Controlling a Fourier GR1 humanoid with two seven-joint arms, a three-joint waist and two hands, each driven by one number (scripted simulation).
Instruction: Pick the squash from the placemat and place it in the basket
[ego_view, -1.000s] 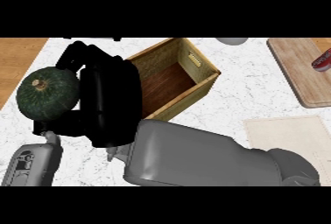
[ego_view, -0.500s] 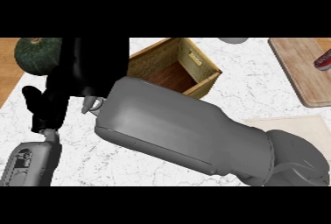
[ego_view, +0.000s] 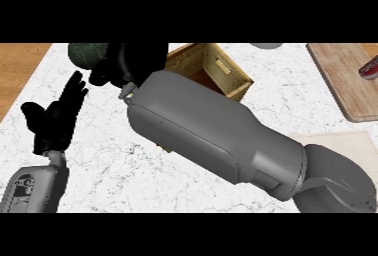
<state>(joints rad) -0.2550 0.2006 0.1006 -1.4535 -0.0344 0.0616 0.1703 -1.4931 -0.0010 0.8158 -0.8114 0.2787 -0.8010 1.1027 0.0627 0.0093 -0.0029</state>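
Dark-green squash (ego_view: 87, 53) in right robot hand (ego_view: 133, 62), prob. beside basket (ego_view: 214, 70).

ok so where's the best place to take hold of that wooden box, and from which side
Probably the wooden box's right wall, from above and the right: the box is open-topped with thin upright walls, and that rim shows clear. The right hand, by the squash, and its forearm cover the left side.

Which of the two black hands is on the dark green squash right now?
The right hand, curled round the dark green squash beside the wooden basket. The left hand is open near the left edge, touching nothing.
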